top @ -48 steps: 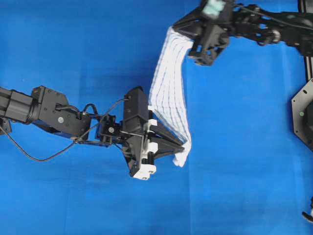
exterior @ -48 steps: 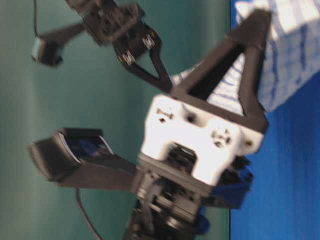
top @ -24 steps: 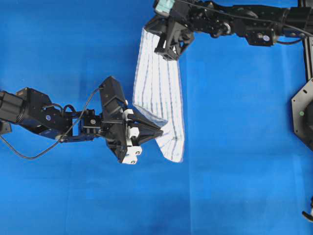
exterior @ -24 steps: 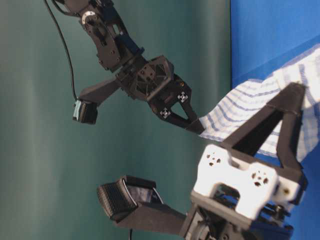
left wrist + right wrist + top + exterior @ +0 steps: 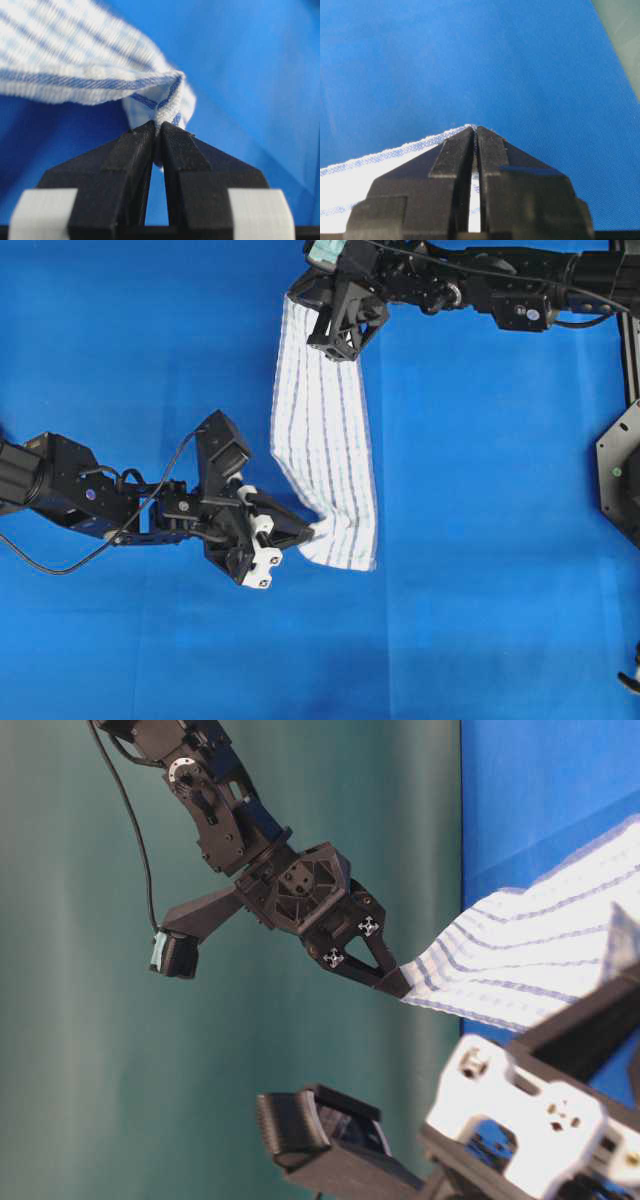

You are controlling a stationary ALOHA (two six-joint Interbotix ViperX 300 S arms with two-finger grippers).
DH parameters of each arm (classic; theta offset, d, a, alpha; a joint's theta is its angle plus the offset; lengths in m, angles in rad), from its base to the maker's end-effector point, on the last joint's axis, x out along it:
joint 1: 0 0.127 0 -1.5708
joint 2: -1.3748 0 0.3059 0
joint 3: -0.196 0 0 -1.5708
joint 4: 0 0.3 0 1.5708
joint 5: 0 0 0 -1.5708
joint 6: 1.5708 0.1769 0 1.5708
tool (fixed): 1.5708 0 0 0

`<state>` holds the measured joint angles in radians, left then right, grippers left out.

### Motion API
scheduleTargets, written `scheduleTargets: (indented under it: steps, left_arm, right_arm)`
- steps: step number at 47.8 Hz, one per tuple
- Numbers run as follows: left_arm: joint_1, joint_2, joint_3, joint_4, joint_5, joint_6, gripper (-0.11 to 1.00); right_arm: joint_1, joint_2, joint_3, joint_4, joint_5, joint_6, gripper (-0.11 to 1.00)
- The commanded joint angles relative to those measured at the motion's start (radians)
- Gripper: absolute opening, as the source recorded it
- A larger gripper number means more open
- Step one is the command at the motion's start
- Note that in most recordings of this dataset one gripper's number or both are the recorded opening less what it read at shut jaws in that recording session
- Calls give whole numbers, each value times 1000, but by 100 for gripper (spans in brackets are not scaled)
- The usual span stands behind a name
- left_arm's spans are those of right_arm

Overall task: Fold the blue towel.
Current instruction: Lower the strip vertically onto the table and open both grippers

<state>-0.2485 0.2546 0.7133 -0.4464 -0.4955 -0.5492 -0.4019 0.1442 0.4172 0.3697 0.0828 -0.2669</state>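
The blue towel (image 5: 325,440), white with thin blue stripes, hangs stretched as a long strip over the blue table cover between my two grippers. My left gripper (image 5: 308,532) is shut on its near left corner, the bunched hem (image 5: 167,102) pinched between the black fingertips (image 5: 137,145). My right gripper (image 5: 312,302) is shut on the far corner at the top of the overhead view; the towel's edge (image 5: 395,152) runs off to the left of its tips. From table level the towel (image 5: 530,960) spreads from the right gripper (image 5: 400,988) toward the left gripper's white mount (image 5: 520,1120).
The blue cloth (image 5: 480,540) covers the whole table. A black arm base (image 5: 620,470) and rail stand at the right edge. A green backdrop (image 5: 100,1050) fills the left of the table-level view.
Both grippers have carried the towel leftward. The right gripper went from upper right to upper middle; the left gripper dropped lower and the towel now lies flatter and wider.
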Motion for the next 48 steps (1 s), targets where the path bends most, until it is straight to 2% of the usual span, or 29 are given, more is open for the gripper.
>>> scheduleTargets:
  steps: [1,11,15,24,38,40,43,46,48]
  left_arm:
    - [-8,-37,2,-6,15,-32,5]
    - [-17,-75,37,-12,32,-167,5]
    - [-20,-94,61,-11,32,-201,5]
    - [-34,-117,95,-11,38,-210,5]
    - [-34,-104,64,-11,115,-207,6]
    - [-34,-104,61,-11,120,-207,11]
    - [-34,-104,58,-11,124,-206,26]
    - [-37,-103,58,-12,127,-206,47]
    - [-37,-104,60,-11,133,-206,59]
  right_arm:
    - [-3,-15,-17,-2,-2,0,-4]
    - [-3,-15,-17,-2,5,2,-4]
    - [-3,-17,-17,-2,5,2,-4]
    - [3,-14,-17,-2,5,-8,-4]
    - [11,21,-26,-2,17,-11,-4]
    - [14,25,-26,-2,17,-11,-2]
    - [18,29,-31,-2,17,-11,3]
    - [23,31,-35,-3,15,-12,11]
    - [25,31,-37,-8,12,-11,20]
